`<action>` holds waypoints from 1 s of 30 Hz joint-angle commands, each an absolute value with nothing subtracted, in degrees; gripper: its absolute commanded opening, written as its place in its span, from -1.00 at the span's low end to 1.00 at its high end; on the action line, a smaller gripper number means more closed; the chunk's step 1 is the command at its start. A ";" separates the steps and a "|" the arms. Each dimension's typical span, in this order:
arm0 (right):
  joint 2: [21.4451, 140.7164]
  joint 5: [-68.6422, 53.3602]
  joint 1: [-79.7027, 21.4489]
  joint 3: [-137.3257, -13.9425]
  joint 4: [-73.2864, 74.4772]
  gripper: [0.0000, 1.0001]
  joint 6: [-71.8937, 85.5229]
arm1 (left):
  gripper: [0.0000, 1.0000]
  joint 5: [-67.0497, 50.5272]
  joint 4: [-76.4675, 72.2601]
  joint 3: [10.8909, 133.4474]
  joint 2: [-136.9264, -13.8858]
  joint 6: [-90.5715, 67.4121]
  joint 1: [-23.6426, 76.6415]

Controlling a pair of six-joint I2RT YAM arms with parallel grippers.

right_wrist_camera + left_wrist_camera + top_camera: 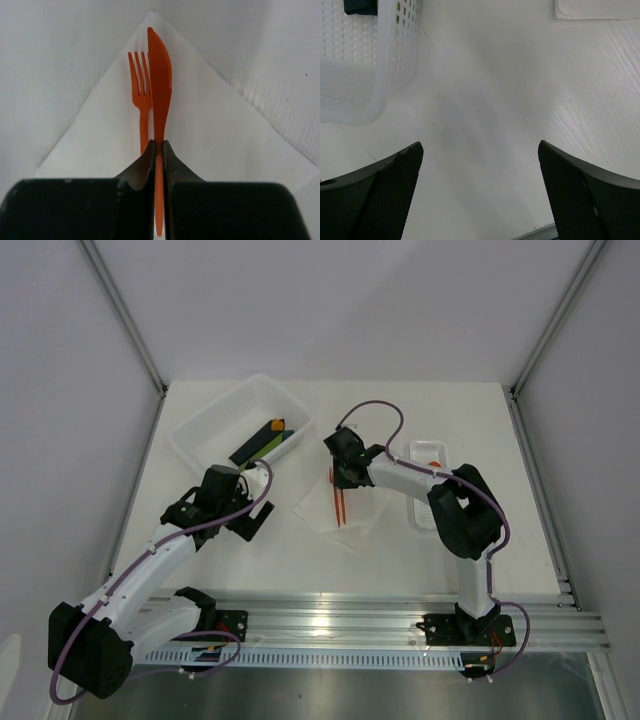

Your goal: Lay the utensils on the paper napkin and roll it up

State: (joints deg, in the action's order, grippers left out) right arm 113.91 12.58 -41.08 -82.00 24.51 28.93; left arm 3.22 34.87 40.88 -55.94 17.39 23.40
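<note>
Now your right end effector pinches the knife beside the fork ahead, along the diagonal of the napkin, evidently for rolling.

White arm links, black joints, purple cables

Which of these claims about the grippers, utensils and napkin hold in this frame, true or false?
1. The right gripper is shut on the knife. True.
2. The fork lies on the bare table beside the napkin. False: it lies on the napkin.
3. The left gripper is open with nothing between its fingers. True.
4. The napkin is rolled into a tube. False: it lies flat, unrolled.
5. The bin holds dark bars. True.
</note>
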 commanded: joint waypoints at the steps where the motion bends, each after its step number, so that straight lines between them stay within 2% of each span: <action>1: 115.31 12.04 -40.69 -83.50 23.03 -1.00 30.06 | 0.99 2.46 33.75 40.52 -55.72 16.61 23.55; 20: 117.33 9.14 -39.64 -82.71 22.06 -0.99 31.38 | 0.99 2.20 33.93 40.60 -55.99 16.52 23.47; 28: 116.81 8.96 -39.64 -82.70 22.32 -0.70 30.94 | 0.99 2.20 33.93 40.60 -56.07 16.52 23.47; 30: 116.63 9.66 -39.64 -82.53 22.41 -0.69 31.03 | 0.99 2.11 33.93 40.43 -56.08 16.52 23.47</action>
